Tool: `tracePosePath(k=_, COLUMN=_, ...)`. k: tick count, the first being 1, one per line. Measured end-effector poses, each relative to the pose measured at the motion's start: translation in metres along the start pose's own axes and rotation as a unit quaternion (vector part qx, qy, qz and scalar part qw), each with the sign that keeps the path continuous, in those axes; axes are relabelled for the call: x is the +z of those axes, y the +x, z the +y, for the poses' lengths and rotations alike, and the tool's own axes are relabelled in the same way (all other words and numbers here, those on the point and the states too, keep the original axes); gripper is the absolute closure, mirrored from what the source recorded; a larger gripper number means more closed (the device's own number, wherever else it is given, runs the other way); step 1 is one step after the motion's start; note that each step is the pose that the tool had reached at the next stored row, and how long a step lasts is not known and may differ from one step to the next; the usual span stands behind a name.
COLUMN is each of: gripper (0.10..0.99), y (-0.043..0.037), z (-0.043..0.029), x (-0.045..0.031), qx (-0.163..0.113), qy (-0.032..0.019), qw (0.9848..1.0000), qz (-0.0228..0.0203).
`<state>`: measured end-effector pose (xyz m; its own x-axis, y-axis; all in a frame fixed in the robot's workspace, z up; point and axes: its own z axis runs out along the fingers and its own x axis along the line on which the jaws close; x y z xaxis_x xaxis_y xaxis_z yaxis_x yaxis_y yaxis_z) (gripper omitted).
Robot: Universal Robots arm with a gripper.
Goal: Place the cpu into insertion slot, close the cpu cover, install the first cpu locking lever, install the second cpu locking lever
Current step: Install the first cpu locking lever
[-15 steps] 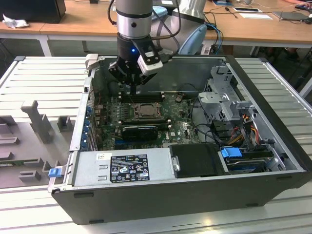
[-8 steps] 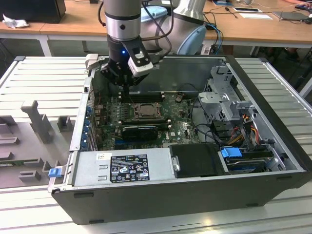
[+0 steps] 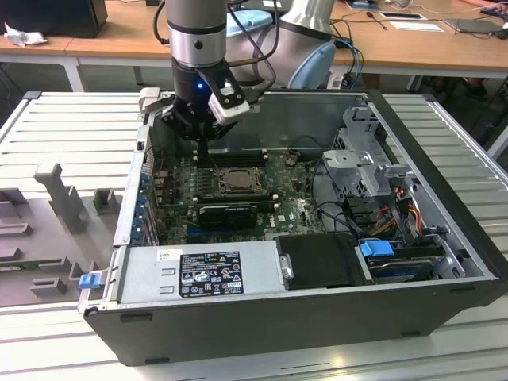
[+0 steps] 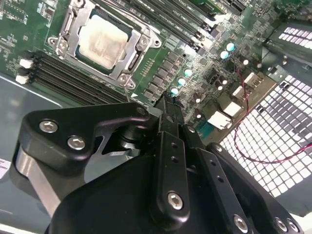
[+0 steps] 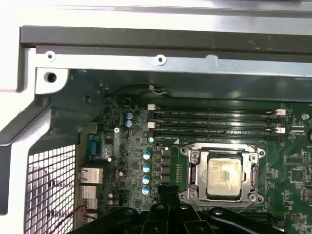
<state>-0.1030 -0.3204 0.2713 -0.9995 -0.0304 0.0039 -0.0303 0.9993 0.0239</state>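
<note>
The cpu (image 5: pixel 224 176) (image 4: pixel 102 41), a pale silvery square, lies in the insertion slot (image 3: pixel 221 181) on the green motherboard. Around it the cpu cover (image 5: pixel 195 170) (image 4: pixel 139 46) lies flat as a metal frame. Thin lever rods run along the socket's edges; whether they are latched I cannot tell. My gripper (image 3: pixel 201 159) (image 4: pixel 168 101) (image 5: pixel 168 196) hangs low over the board beside the socket, on the side toward the exterior view's left. Its black fingers are shut together with nothing between them.
Long black memory slots (image 5: pixel 214 119) run beside the socket. A black vented card (image 3: pixel 226 213), the power supply (image 3: pixel 198 274), the drive cage (image 3: pixel 373 167) and loose cables (image 3: pixel 397 214) fill the case. A perforated case wall (image 5: pixel 48 190) stands close to my gripper.
</note>
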Motion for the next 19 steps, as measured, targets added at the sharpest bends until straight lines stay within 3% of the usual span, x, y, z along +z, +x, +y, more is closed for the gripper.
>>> tracePosePath(k=8, gripper=0.980, y=0.0051, z=0.0043, x=0.0079, qx=-0.001, qy=-0.0002, qw=1.0000, qz=0.0000)
tracePosePath(k=19, gripper=0.980, y=0.0096, z=0.0303, x=0.0144, qx=-0.010, qy=-0.0031, qw=0.9999, qz=0.0001)
